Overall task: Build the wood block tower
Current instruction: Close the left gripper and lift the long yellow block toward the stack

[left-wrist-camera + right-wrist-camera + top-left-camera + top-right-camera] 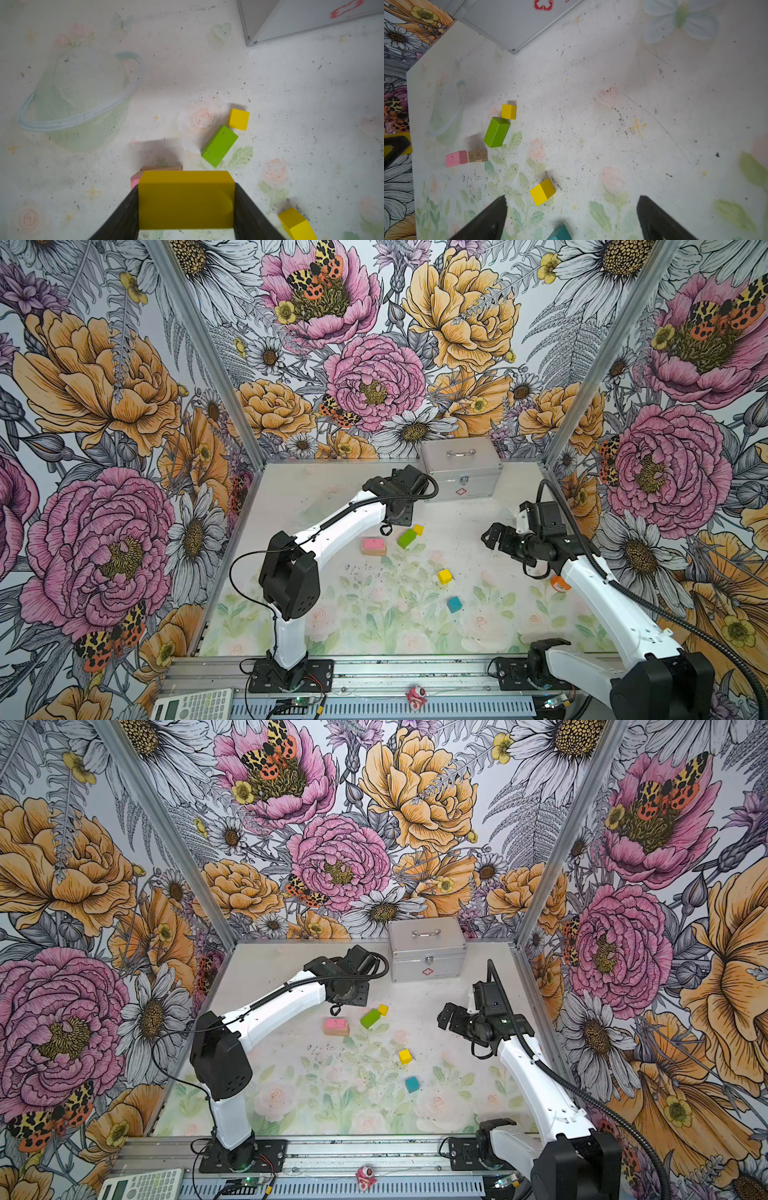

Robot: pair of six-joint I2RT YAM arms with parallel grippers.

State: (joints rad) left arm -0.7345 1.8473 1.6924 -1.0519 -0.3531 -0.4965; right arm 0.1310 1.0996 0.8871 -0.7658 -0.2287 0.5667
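Observation:
My left gripper (186, 187) is shut on a yellow slab (186, 199), held across its width above the table. Just past the slab lies the tower (374, 546), a pink slab (456, 159) on tan bars (478, 156). A green bar (406, 538) lies tilted to its right, with a yellow cube (418, 529) at its far end. Nearer the front are another yellow cube (444, 576) and a teal cube (454, 604). My right gripper (492, 537) hangs open and empty at the right, above those two cubes. In both top views the left wrist hides the held slab.
A silver metal case (461, 468) stands at the back of the table. An orange-capped object (559, 584) lies partly under the right arm. A calculator (193, 703) and a small pink toy (415, 697) rest on the front rail.

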